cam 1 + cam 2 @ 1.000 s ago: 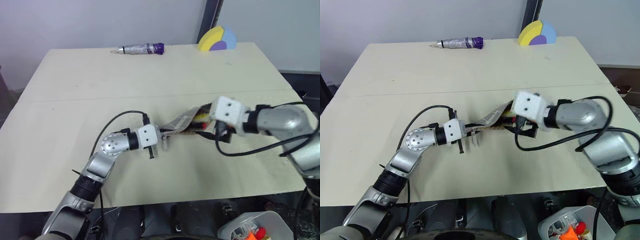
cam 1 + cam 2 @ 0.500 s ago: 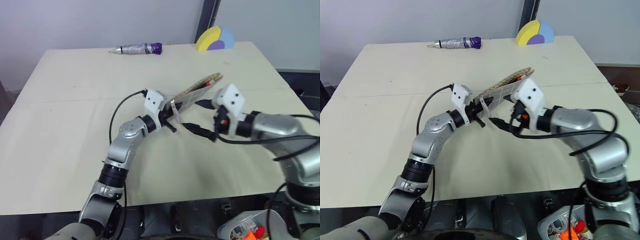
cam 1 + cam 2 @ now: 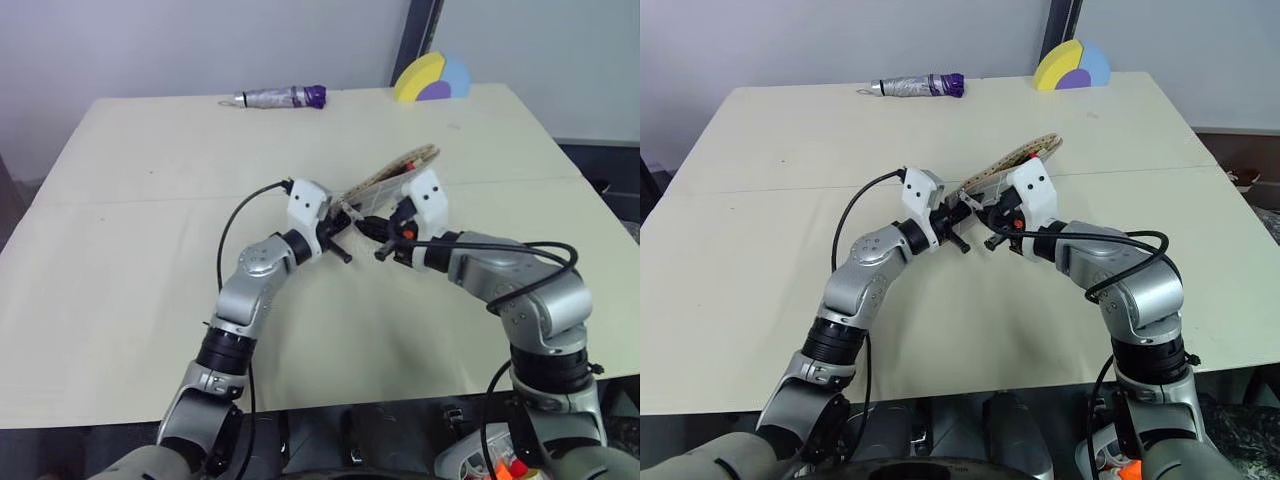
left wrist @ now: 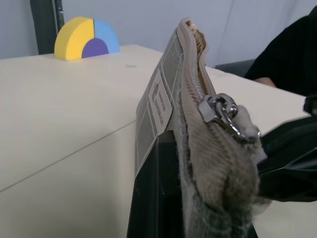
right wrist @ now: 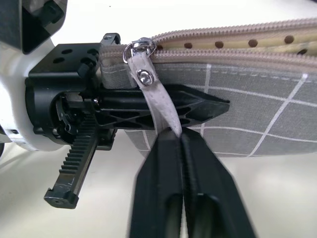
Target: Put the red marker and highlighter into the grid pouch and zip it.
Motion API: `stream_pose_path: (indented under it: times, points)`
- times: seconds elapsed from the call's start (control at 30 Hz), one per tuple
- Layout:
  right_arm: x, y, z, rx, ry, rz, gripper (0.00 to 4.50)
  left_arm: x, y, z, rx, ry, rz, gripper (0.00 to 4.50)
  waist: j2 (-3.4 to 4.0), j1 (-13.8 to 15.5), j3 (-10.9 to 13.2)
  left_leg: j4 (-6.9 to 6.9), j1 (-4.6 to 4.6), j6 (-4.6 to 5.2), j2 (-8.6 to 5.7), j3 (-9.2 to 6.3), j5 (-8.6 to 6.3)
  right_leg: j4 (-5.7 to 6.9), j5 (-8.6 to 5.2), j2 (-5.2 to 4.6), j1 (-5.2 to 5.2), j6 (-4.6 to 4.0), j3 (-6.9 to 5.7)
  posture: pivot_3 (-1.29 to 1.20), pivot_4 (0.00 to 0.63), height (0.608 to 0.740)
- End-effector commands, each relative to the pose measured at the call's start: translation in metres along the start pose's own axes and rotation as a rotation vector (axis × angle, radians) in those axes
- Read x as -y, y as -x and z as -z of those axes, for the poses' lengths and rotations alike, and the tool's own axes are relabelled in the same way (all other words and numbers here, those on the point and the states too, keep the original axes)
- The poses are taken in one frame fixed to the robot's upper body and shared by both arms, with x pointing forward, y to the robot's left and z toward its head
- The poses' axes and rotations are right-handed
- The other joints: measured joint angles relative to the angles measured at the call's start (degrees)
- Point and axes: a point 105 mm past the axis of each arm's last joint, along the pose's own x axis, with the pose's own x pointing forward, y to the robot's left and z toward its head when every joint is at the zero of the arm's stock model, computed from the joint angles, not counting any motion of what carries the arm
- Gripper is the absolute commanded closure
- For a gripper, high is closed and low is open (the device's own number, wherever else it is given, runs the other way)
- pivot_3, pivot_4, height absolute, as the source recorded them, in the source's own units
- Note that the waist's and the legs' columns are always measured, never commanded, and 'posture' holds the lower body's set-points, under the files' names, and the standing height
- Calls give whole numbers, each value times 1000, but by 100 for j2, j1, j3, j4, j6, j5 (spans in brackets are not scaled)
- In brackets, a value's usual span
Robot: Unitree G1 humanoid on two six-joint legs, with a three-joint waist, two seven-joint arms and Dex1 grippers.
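Left gripper [image 5: 163,106] jaws clamp grid pouch [image 5: 257,124] end; right gripper [image 5: 179,136] jaws pinch zipper tab [image 5: 157,106]. Risk: thin tab slips out when pulled.

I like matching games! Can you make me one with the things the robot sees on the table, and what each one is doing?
Things:
1. grid pouch
2. folded umbrella
3. foam semicircle
4. right claw

States:
A. lies at the table's far edge, purple end
B. shut on the grey zipper pull strap
C. held up off the table by the left claw
D. yellow, blue and purple, at the table's far right corner

Pairs: 1-C, 2-A, 3-D, 4-B
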Motion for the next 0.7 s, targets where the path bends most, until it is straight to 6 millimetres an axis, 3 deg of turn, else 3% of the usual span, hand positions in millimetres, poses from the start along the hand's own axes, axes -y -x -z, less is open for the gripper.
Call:
stream_pose_path:
  times: [0.03, 0.13, 0.23, 0.3, 0.4, 0.47, 0.53, 0.6, 0.63, 0.7]
  points:
    - [18, 14, -24, 59, 89, 78, 4468, 3, 4, -11, 38, -125, 27, 4500, 0, 0, 0, 0, 0, 0, 0, 0, 0, 0, 0, 0, 0, 0, 0, 0, 150, 740]
    - [45, 29, -36, 62, 160, 198, 4468, 0, 11, -4, 11, -223, 52, 4500, 0, 3, 0, -2, 0, 0, 0, 2, 0, 0, 0, -2, -2, 0, 1, 0, 150, 740]
    - [98, 61, -51, 18, 279, 453, 4468, -3, 23, 7, -32, -349, 103, 4500, 1, 19, 1, -2, -1, 1, -1, 3, 0, -2, 0, -3, -2, 0, 1, 0, 150, 740]
    - [123, 78, -51, -40, 349, 576, 4468, -3, 29, 12, -48, -388, 131, 4500, 1, 23, 1, -2, -1, 3, -3, 6, -1, -5, 0, -7, -3, -1, 1, 0, 150, 740]
    - [140, 90, -45, -105, 400, 654, 4468, -4, 35, 17, -62, -410, 149, 4500, 4, 0, 0, -9, -2, 5, 0, 9, -3, -12, -1, -6, -4, -1, 4, 0, 150, 740]
    - [138, 90, -38, -135, 404, 631, 4468, -6, 37, 19, -69, -405, 155, 4500, 4, -22, 0, -13, -2, 5, 1, 12, -3, -10, -1, -2, -9, -1, 10, 0, 150, 740]
    - [118, 82, -26, -166, 358, 470, 4219, -7, 42, 19, -73, -349, 169, 4500, 5, -15, 0, -14, -1, 4, 4, 12, -2, -8, -1, 0, -10, -1, 10, 0, 150, 740]
    - [92, 79, -19, -162, 322, 312, 3581, -11, 48, 18, -86, -296, 173, 3830, 5, -14, 0, -14, -1, 4, 5, 12, -2, -8, -1, 0, -10, -1, 10, 0, 150, 740]
    - [83, 80, -13, -179, 327, 260, 3144, -12, 52, 17, -95, -290, 176, 3560, 5, -19, 0, -14, -1, 4, 5, 11, -2, -8, -1, 1, -8, -1, 10, 0, 150, 740]
    - [67, 88, 0, -218, 341, 169, 2078, -21, 65, 18, -132, -295, 160, 2571, 4, -17, 0, -15, 0, 4, 8, 10, -3, -8, -1, 2, -8, -1, 10, 0, 150, 740]
